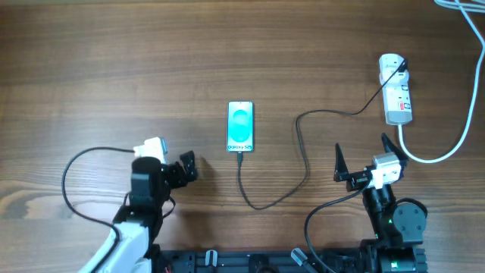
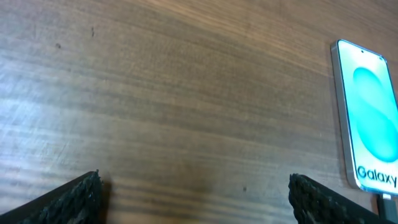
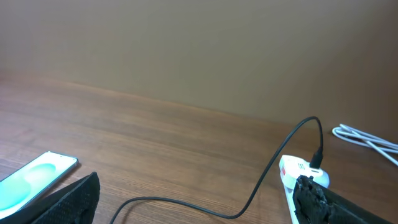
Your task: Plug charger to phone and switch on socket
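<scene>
The phone point(image 1: 240, 127) lies flat mid-table, its cyan screen lit. The charger's thin black cable point(image 1: 303, 152) runs from the phone's near end, loops toward me, then rises to the socket point(image 1: 396, 92) at the far right. Its plug tip point(image 1: 240, 156) sits against the phone's near end. My left gripper point(image 1: 188, 167) is open and empty, left of the phone. My right gripper point(image 1: 364, 157) is open and empty, below the socket. The left wrist view shows the phone point(image 2: 367, 118) to the right of the open jaws point(image 2: 196, 205). The right wrist view shows the phone point(image 3: 31, 182), cable point(image 3: 249, 200) and socket point(image 3: 293, 171) around the open jaws point(image 3: 199, 208).
A thick white lead point(image 1: 455, 144) leaves the socket's near end and curves right and up off the far right corner; it also shows in the right wrist view point(image 3: 367, 140). A robot cable point(image 1: 72, 171) loops at the left. The table is bare wood point(image 1: 114, 68).
</scene>
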Robot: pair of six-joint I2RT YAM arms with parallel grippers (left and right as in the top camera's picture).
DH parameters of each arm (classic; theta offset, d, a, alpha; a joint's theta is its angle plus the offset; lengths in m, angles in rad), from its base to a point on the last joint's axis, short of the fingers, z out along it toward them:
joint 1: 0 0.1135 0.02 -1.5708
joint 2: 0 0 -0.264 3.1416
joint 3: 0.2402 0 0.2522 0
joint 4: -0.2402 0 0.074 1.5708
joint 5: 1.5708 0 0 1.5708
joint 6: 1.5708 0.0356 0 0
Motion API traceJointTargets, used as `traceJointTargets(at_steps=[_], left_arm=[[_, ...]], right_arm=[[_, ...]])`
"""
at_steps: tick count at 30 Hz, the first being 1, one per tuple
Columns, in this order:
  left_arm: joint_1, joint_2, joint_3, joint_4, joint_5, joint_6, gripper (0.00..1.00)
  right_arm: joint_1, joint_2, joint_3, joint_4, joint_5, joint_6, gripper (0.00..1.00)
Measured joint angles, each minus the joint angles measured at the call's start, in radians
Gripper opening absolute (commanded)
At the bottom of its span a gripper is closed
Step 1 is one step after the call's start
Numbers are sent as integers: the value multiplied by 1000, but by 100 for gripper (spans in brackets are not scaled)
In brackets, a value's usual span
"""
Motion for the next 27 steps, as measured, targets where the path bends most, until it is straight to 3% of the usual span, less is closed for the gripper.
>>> traceJointTargets(at_steps=[7, 16, 17, 23, 27], left_arm=[[0, -126, -66, -38, -3, 4, 100], [0, -377, -77, -283, -8, 7, 100], [0, -471, -79, -339, -8, 7, 100], [0, -781, -79, -341, -14, 39, 100], [0, -893, -79, -341, -14, 95, 100]], right_arm=[[0, 0, 0, 0, 0, 0, 100], [0, -1, 0, 0, 0, 0, 100], [0, -1, 0, 0, 0, 0, 100], [0, -2, 0, 0, 0, 0, 100], [0, -2, 0, 0, 0, 0, 100]])
